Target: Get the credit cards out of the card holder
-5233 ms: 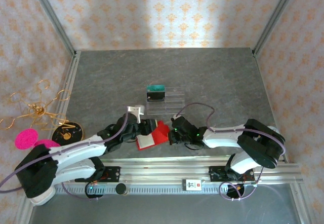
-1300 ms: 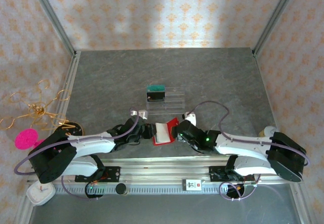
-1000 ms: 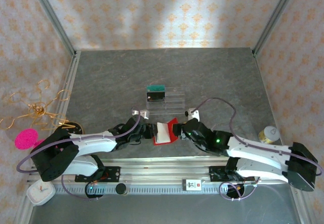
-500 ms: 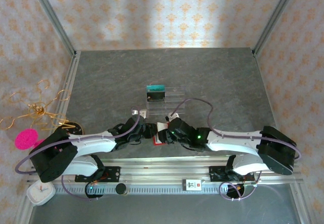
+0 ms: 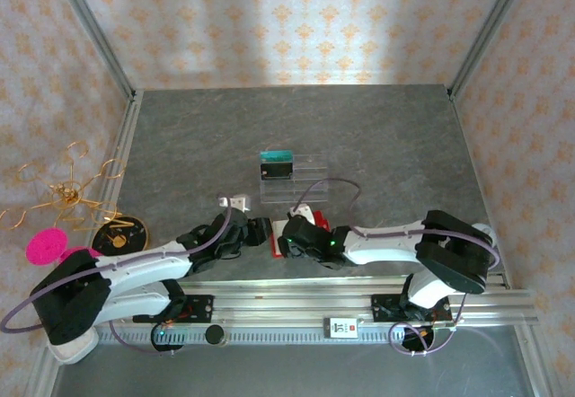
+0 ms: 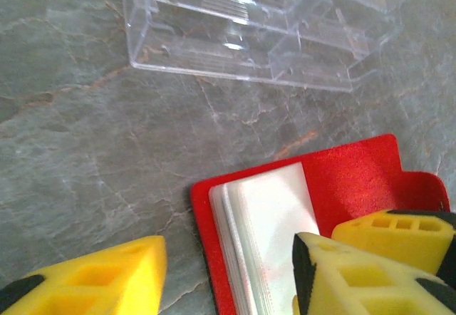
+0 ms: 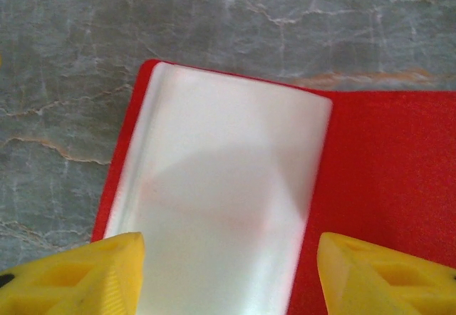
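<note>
With the red card holder [image 6: 349, 179] open on the counter [image 6: 85, 137] near its near edge, the left pincer [image 6: 228, 258] and right pincer [image 7: 228, 272], both parted and empty, may pinch the slippery pale pocket stack [image 7: 221, 194] instead of the credit cards, dragging the holder

grey marbled table [image 5: 386, 136] — walls [image 5: 296, 20] papered in orange floral print.

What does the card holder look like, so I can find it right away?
Start at the grey stone-patterned table and look toward its near edge. A little nearer than the clear plastic tray lies the card holder, flat and open like a book. It is the only bright red thing there, with milky white pockets inside.
</note>
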`<action>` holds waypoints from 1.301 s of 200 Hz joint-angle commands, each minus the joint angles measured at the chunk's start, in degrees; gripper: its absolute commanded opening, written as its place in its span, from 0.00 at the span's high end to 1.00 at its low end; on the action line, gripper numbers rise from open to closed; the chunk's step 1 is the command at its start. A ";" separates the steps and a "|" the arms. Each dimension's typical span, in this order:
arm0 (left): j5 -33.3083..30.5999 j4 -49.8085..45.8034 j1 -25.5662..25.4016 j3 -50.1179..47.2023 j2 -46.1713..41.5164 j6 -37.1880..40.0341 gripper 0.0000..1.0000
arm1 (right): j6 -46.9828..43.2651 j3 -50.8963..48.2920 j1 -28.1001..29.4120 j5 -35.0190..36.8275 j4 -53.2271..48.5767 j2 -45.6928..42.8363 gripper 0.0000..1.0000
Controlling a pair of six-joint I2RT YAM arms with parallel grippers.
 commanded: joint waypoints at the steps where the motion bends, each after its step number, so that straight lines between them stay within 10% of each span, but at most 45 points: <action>1: -3.71 -2.32 -0.36 -0.78 -2.01 -0.52 0.43 | 0.62 2.40 1.03 4.54 -2.76 1.52 0.35; 14: -3.87 -2.95 -0.30 -0.60 -2.38 -0.15 0.41 | 0.43 3.26 1.50 4.97 -3.42 2.40 0.30; 22: -3.89 -3.27 -0.38 -0.49 -2.49 0.09 0.38 | 0.35 3.81 1.72 5.24 -3.86 3.02 0.00; 260: -2.48 -2.88 -0.14 -1.63 -4.52 0.14 0.39 | 0.99 2.21 1.49 3.59 -3.32 5.86 0.25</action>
